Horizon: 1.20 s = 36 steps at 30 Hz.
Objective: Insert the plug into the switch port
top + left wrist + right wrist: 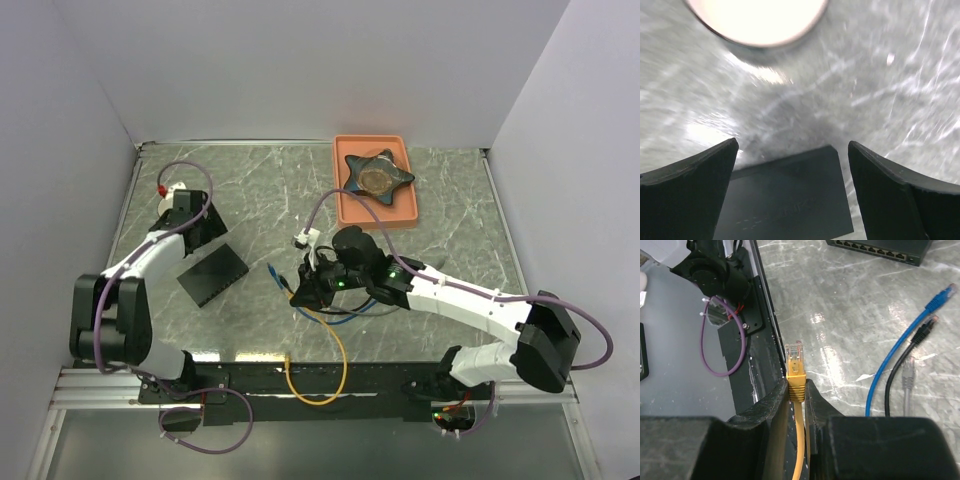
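Right gripper (pixel 796 386): jaws closed on the yellow network plug (pixel 794 360), pinching its boot. The clear-tipped end sticks out past the fingertips and points to the top of the right wrist frame. The yellow cable (pixel 335 372) trails back between the fingers. In the top view it loops down over the near edge of the grey marble-pattern table (pixel 450 230).

Flat black rectangular switch box (pixel 880 246): upper right corner of the right wrist frame, lying flat on the table. Its row of small ports (pixel 875 250) faces this camera. The plug is well apart from the ports, with bare table between. The plug tip aims at the upper middle of the frame, with the box off to the right of that line. In the top view the box sits left of centre, turned diagonally, to the left of the right gripper.

Left gripper (pixel 792 145): jaws spread wide, holding nothing. Left wrist view shows the box's top face low in the frame between the two fingers, touching neither. Top view puts this gripper just above the box's upper left end.

Also present:
- Loose blue cable (pixel 900 335), black cable (pixel 897 367) and grey plug (pixel 908 375), on the table at the right of the right wrist frame.
- Orange rectangular tray (pixel 341 205) in the upper middle of the top view, holding a dark star-shaped object (pixel 378 175).
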### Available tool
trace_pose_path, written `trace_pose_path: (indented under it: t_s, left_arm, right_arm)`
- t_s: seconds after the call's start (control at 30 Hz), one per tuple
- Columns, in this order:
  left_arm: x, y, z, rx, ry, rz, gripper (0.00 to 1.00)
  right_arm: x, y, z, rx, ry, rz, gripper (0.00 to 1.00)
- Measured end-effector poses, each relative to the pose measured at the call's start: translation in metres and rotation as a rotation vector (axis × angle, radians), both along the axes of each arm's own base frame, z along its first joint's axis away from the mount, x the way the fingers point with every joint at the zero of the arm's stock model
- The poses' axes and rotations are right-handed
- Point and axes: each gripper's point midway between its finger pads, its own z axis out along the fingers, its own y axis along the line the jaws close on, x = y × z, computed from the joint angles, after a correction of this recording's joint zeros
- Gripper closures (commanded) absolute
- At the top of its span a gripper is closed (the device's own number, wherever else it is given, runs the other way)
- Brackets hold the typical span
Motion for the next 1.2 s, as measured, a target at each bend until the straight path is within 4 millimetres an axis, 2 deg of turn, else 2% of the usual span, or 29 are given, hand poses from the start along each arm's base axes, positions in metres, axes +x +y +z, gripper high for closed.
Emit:
trace_pose_path:
  t_s: [0.1,0.23,0.3,0.37,0.5,0.63,0.73,0.97,1.2]
  left_arm:
    - [0.002,0.01,0.016,0.021,-0.047,0.04,0.03]
    - [-0.004,0.02,0.014,0.041,-0.033,0.097,0.05]
    - [-0.015,0.026,0.006,0.052,-0.015,0.13,0.05]
    - [-0.037,0.034,-0.009,0.057,0.024,0.168,0.05]
    - [-0.069,0.056,-0.026,0.056,0.08,0.249,0.04]
    - [-0.079,0.07,-0.025,0.046,0.079,0.314,0.03]
    - [-0.078,0.068,-0.028,0.034,0.087,0.308,0.03]
    - [-0.071,0.05,-0.055,-0.056,0.165,0.251,0.03]
    - [-0.058,0.035,-0.051,-0.14,0.122,0.187,0.03]
  right_arm:
    - [-0.001,0.003,-0.002,-0.007,0.004,0.007,1.0]
    - [-0.001,0.004,-0.006,-0.02,0.008,0.008,1.0]
    - [-0.001,0.004,-0.006,-0.021,0.007,0.008,1.0]
    - [0.0,0.004,-0.006,-0.022,0.004,0.007,1.0]
    - [0.0,0.004,-0.007,-0.025,0.005,0.005,1.0]
    - [0.0,0.004,-0.01,-0.031,0.011,0.008,1.0]
    - [0.001,0.005,-0.011,-0.036,0.014,0.008,1.0]
    - [0.001,0.004,-0.013,-0.046,0.005,0.012,1.0]
    - [0.002,0.001,-0.016,-0.061,-0.001,0.009,1.0]
